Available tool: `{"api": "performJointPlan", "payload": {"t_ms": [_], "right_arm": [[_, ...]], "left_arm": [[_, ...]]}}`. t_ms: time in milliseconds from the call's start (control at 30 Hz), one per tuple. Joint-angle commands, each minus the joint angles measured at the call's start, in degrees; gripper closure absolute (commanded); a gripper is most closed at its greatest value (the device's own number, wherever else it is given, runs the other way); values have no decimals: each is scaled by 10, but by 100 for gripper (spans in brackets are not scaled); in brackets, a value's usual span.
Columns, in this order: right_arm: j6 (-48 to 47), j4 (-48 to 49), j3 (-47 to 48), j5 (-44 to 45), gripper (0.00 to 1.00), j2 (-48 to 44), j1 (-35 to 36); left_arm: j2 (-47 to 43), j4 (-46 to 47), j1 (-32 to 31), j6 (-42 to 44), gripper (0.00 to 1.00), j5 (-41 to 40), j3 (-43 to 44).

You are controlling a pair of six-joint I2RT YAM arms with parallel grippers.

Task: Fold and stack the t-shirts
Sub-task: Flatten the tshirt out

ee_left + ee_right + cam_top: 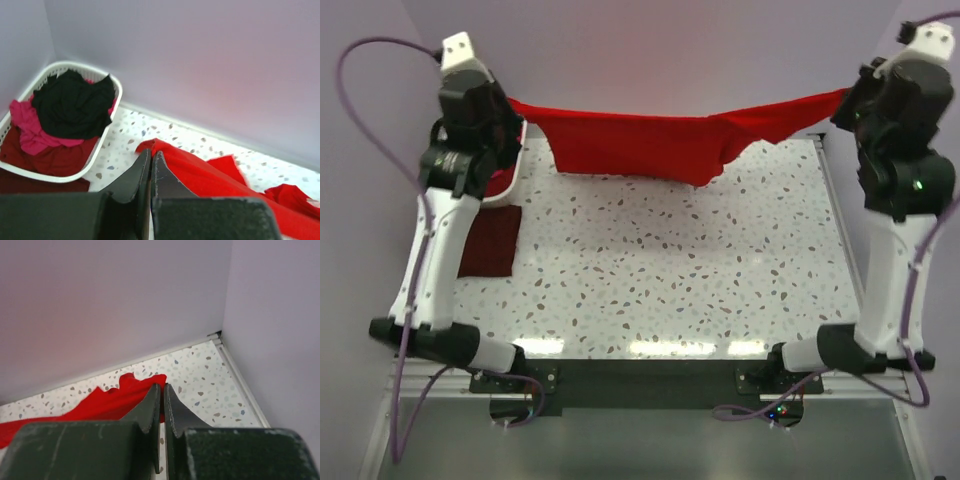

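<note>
Both arms are up and spread wide, and the red t-shirt (650, 140) hangs between them like a banner across the far side of the bench (670, 290). The left fingers (167, 181) are pinched tight on one end of the cloth, and from that wrist the red fabric runs off to the right. The right fingers (146, 410) are closed too, with the other end bunched at their tips near the far right corner.

Why hold it like this? My guess is that two high, well-separated grips let the shirt's own weight pull it open, so it can go down flat for folding. It isn't fully open: the middle sags, and the right-hand part looks twisted into a narrow band. I can't tell whether the lowest edge touches the bench or hangs just above it.

At the left edge, beside the left arm, a folded maroon t-shirt (490, 240) lies flat. It looks like the start of the stack, kept out of the working area. In the far left corner sits the white basket (114, 90), with a black t-shirt (75, 107) on top, a magenta-pink t-shirt (27, 127) beside it and darker red cloth underneath, all waiting their turn.

If the red one goes down now, that twisted right side could land creased.
</note>
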Motion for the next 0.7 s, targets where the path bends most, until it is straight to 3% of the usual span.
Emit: {"api": "performJointPlan", "payload": {"t_ms": [0,67,267,467,667], "right_arm": [[-42,2,-56,66,100,-123,1],[-62,26,-73,76,100,-200,1],[-123,52,-36,90,100,-281,1],[-195,97,-4,107,100,-275,1],[-215,127,-35,92,100,-231,2]], "left_arm": [[-162,29,2,0,100,29,-17],[-210,47,2,4,100,52,-40],[-304,28,3,24,100,103,-3],[-277,2,3,43,100,132,81],[-222,33,2,58,100,140,23]]}}
